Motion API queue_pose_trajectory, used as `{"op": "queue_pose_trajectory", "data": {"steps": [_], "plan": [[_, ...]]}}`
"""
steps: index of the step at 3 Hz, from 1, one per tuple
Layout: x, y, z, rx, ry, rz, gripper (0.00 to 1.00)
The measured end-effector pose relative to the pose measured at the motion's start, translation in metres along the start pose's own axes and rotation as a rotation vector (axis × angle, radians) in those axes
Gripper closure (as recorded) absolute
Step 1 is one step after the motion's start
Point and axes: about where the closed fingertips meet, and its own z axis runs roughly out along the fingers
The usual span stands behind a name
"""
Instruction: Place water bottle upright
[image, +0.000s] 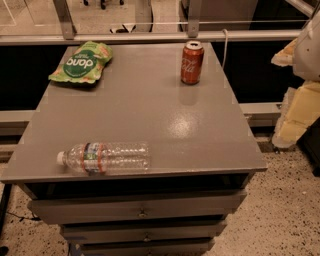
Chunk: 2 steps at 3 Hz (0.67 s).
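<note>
The water bottle is clear ribbed plastic with a white cap and a label band edged in orange-red. It lies on its side near the front left edge of the grey table, with its cap pointing left. My gripper is a white and cream shape at the right edge of the view. It sits off the table's right side, far from the bottle, and holds nothing I can see.
A red soda can stands upright at the back right of the table. A green snack bag lies at the back left. Drawers sit below the tabletop. A rail runs behind the table.
</note>
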Motion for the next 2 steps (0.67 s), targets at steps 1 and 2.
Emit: {"op": "queue_pose_trajectory", "data": {"steps": [1, 2], "plan": [[0.000, 0.000, 0.000, 0.000, 0.000, 0.000, 0.00], [-0.010, 0.000, 0.002, 0.001, -0.018, -0.010, 0.00]]}}
